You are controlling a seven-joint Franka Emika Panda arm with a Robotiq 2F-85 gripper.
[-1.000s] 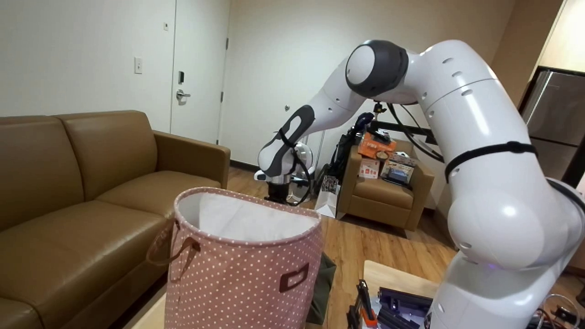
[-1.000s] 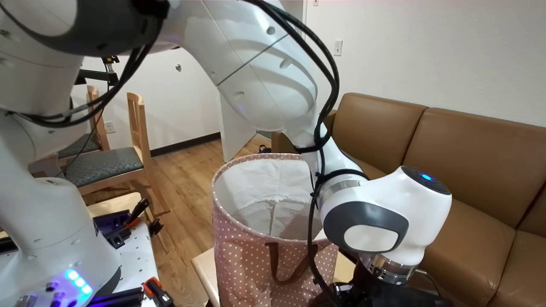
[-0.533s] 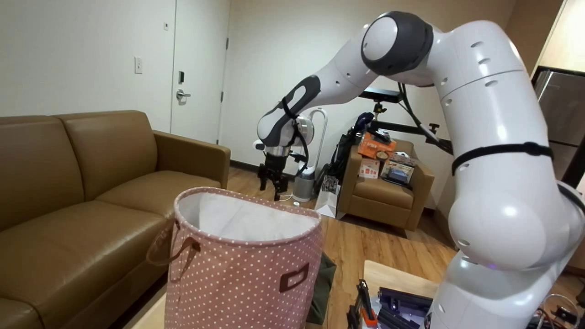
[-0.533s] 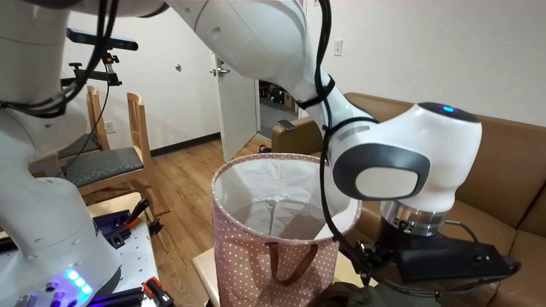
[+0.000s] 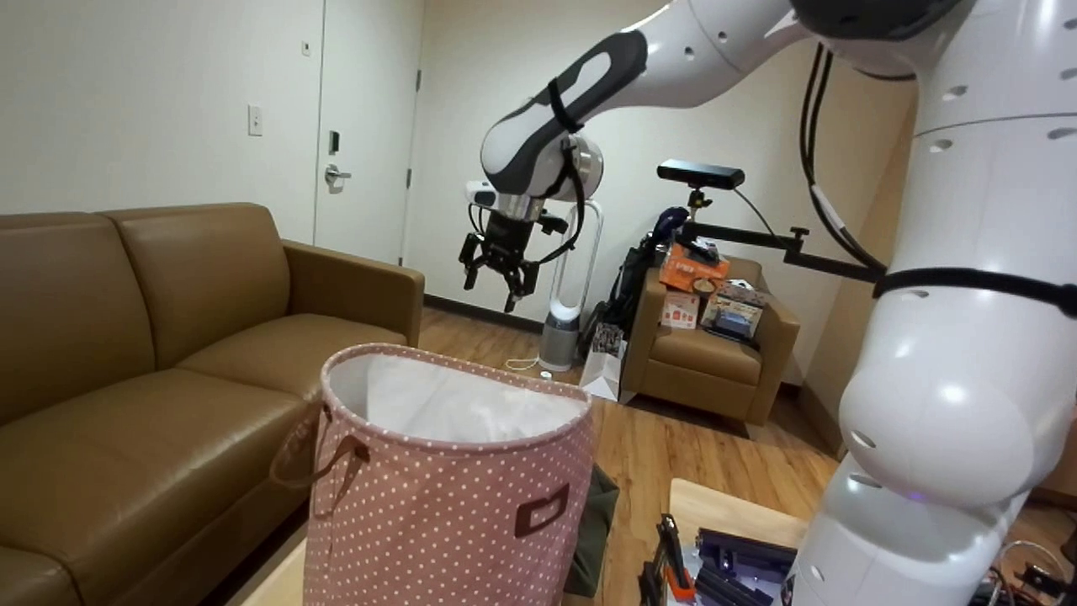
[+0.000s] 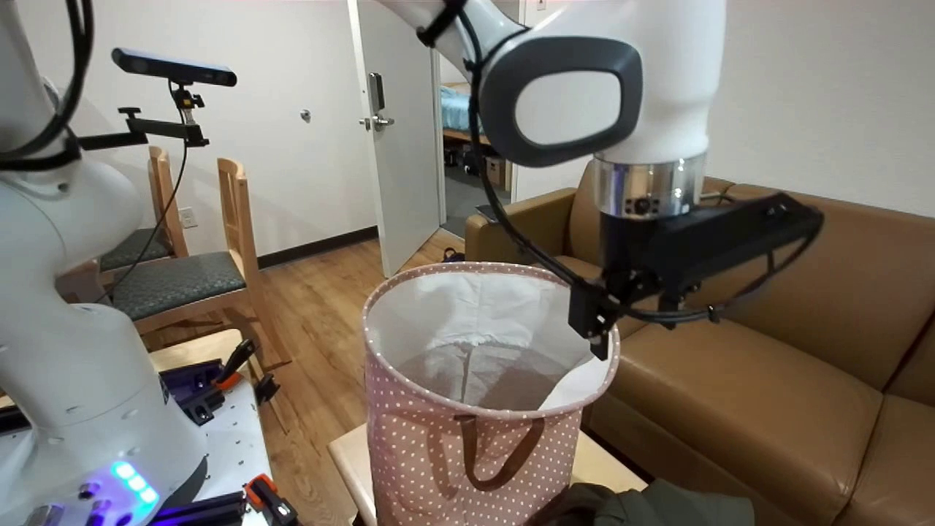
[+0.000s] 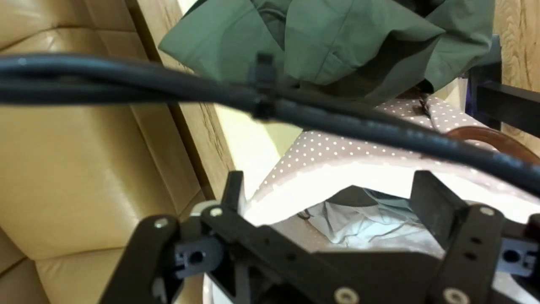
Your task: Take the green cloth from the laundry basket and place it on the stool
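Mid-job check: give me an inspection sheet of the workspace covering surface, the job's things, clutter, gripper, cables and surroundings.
Surface: pale wooden top, partly hidden.
Job's things: laundry basket upright, open at the top, crumpled pale material inside (contents or lining, cannot tell); green cloth outside the basket, beside it, what bears it largely hidden.
Clutter: orange-and-black tool and purple part by the arm's base.
Gripper: open, nothing between its jaws.
Cables: black cable crosses the wrist view, hiding part of the scene.
Surroundings: brown sofa; armchair bearing boxes; door standing open.
People: nothing seen.
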